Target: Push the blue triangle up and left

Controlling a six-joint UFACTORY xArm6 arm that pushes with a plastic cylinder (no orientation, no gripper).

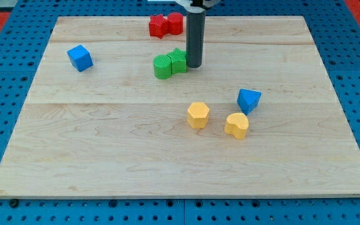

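Gripperless, my tip [194,65] rests against the green blocks [170,63] at upper centre; the blue triangle [249,99] sits right of centre, where a careless approach could scatter the yellow blocks [217,120].

A pale wooden board [105,156] lies on a blue pegboard surface [11,25]. The dark rod comes down from the top of the frame, and my tip [194,66] rests just right of two green blocks [170,63], touching or nearly touching them. Two red blocks [165,25] sit close together near the top edge, up and left of the rod. A blue cube [80,57] stands alone at the upper left. At the lower right, the blue triangle [249,99] sits near a yellow hexagon-like block [198,115] and a second yellow block [236,125], well apart from my tip.
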